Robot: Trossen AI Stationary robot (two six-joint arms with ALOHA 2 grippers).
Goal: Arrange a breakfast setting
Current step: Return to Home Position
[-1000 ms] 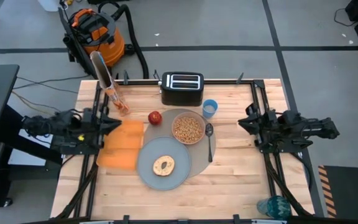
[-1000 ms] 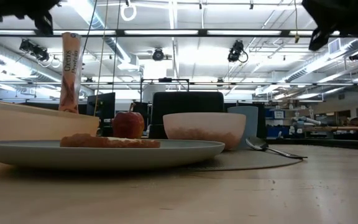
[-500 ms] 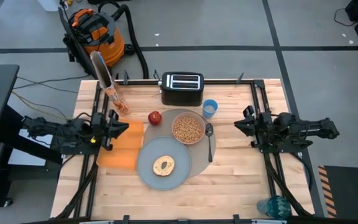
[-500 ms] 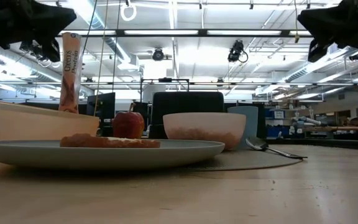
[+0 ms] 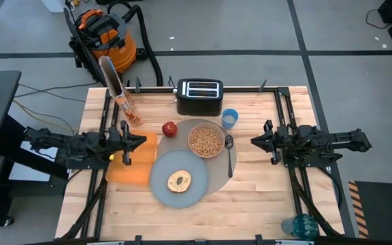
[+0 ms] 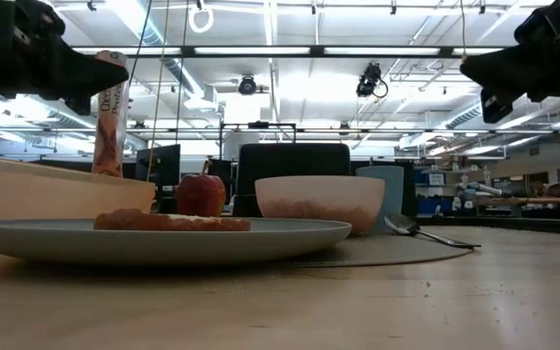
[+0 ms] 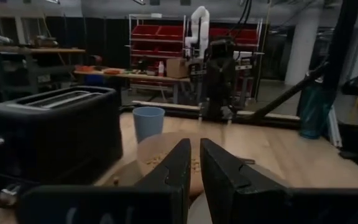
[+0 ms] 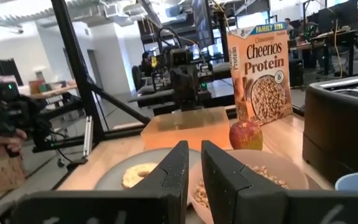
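A round grey placemat (image 5: 216, 170) lies mid-table. On it stand a pale pink bowl (image 5: 190, 136) of cereal and a grey-blue plate (image 5: 162, 192) bearing round toasted bread (image 5: 179, 180). The metal spoon (image 5: 229, 153) lies on the mat right of the bowl. A blue cup (image 5: 229, 118) and a red apple (image 5: 169, 128) sit on the wood behind it, and a thick orange block (image 5: 133, 162) lies on the left. My left gripper (image 5: 142, 141) hovers shut over the block's far right corner, pointing level. My right gripper (image 5: 253, 141) hovers shut, right of the spoon.
A black toaster (image 5: 199, 96) stands at the far edge, and a cereal box (image 5: 118, 88) stands upright at the far left. Black rails (image 5: 284, 116) run along both sides of the table. Bare wood lies along the near edge.
Both arms have sunk lower and levelled out. My left gripper has gone toward the table's middle, over the orange block. My right gripper has come a little toward the spoon. Nothing on the table has moved.
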